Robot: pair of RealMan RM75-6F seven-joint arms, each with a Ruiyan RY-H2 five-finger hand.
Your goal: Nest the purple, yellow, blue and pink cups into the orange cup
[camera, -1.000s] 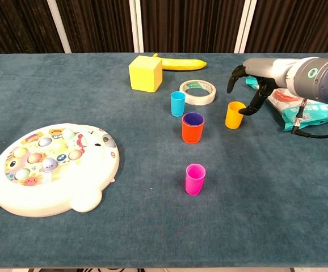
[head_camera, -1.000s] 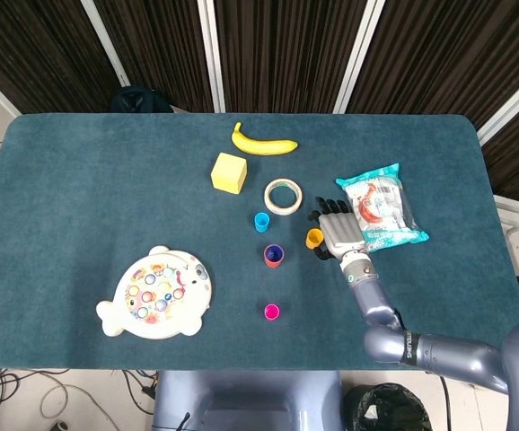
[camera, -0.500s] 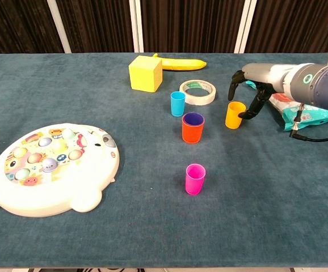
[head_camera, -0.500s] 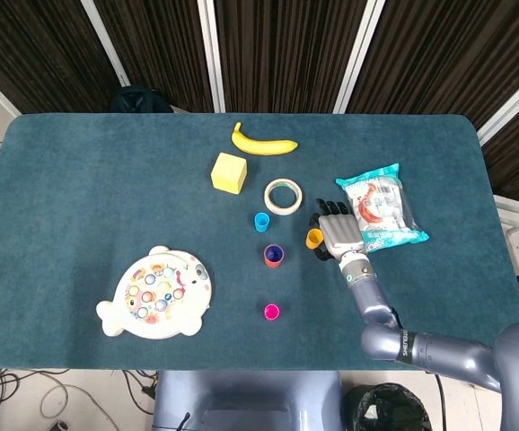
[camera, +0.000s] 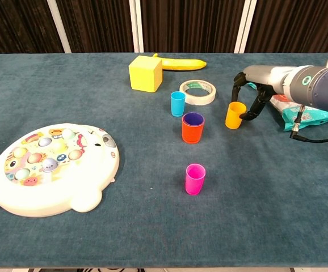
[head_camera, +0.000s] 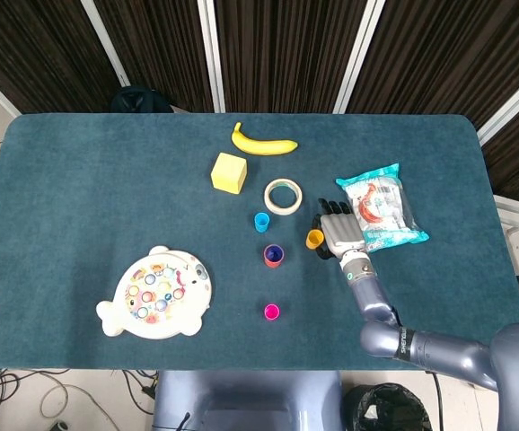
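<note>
In chest view, fingers (camera: pixel 247 111) perhaps touching yellow cup (camera: pixel 235 115)

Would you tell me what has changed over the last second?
The right hand has closed in on the yellow cup, its fingers now around it. The cup has not moved. The orange cup, blue cup and pink cup stayed put.

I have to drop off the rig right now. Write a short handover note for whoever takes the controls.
Right hand: fingers curled around the yellow cup; the cup stands on the table, a firm grip not confirmed. Left hand: not in view.
Orange cup mid-table with the purple cup already nested inside.
Blue cup stands behind it, near the tape roll; pink cup stands in front, closer to the robot.
Done: purple. Left: yellow, blue, pink into orange.
</note>
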